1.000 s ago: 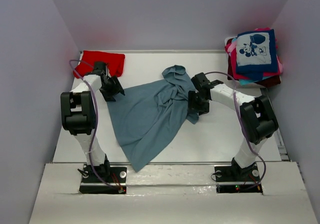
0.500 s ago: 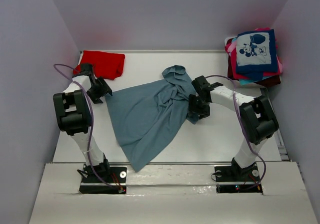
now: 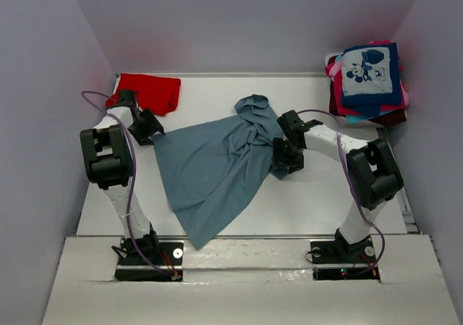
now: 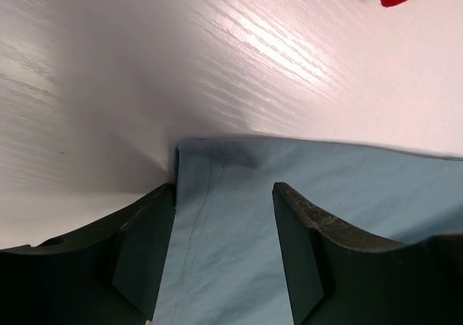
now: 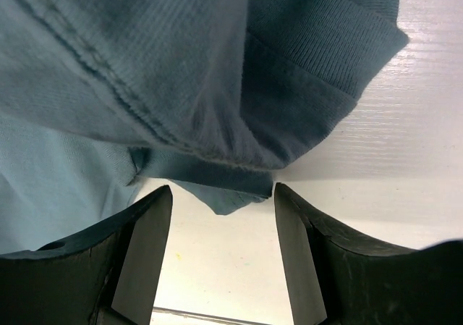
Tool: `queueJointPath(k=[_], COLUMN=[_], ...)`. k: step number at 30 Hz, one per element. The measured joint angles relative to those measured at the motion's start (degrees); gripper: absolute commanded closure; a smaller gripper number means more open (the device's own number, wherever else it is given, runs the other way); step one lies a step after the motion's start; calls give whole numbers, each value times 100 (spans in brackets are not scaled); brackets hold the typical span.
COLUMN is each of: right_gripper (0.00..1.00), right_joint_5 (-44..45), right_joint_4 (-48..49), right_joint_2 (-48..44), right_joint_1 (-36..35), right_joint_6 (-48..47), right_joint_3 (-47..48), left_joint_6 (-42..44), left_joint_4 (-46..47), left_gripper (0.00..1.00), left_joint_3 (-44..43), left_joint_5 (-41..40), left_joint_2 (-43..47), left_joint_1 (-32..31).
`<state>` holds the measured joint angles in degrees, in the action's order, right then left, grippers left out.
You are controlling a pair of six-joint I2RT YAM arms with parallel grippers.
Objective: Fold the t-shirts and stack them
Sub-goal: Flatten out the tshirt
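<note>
**Position.** Grey-blue tee point(image 3: 217, 166) is lying across the centre of the table point(image 3: 325, 202) in the top view. It is running diagonally from lower centre up to a bunched heap at upper centre-right. The lower left part is lying flat; the upper right part is rucked over itself. Red tee point(image 3: 148, 92) is sitting folded at upper left. The stack point(image 3: 369, 79) of folded tees is sitting at upper right, mouse print on top.

**Grippers.** Left gripper point(image 3: 148, 126) is hovering at the tee's left corner. In the left wrist view its 2 fingers point(image 4: 145, 252) are standing apart, straddling the hemmed corner point(image 4: 210, 187). That corner is lying flat on the table and nothing is being pinched. Right gripper point(image 3: 283, 155) is sitting at the bunched side. In the right wrist view its jaws are likewise standing apart, with a folded sleeve or hem edge point(image 5: 239, 187) drooping just ahead of them. That edge appears to be touching neither finger, though the close view is making this hard to confirm.

**Handling judgement.** The cloth is looking light, soft and limp, so it will likely be sagging and dragging when lifted. Hold is best taken at hems and corners, where the doubled seam is giving the pads something to bite. The bunched side is needing spreading before any fold.
</note>
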<state>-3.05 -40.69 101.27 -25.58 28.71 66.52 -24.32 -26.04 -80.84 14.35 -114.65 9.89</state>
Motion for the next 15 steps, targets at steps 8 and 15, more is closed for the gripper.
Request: queueJointPath(k=[8, 15], right_gripper=[52, 66], right_joint_5=[-63, -103], right_joint_4=[-7, -7], right_joint_2=[0, 2], right_joint_1=[0, 0], right_joint_6=[-11, -28], right_joint_3=[0, 0], left_joint_6=[-59, -61], left_joint_4=[131, 188], left_gripper=[81, 94], left_joint_3=[-35, -33], left_joint_5=[109, 225], left_joint_2=[-155, -181], left_joint_1=[83, 81])
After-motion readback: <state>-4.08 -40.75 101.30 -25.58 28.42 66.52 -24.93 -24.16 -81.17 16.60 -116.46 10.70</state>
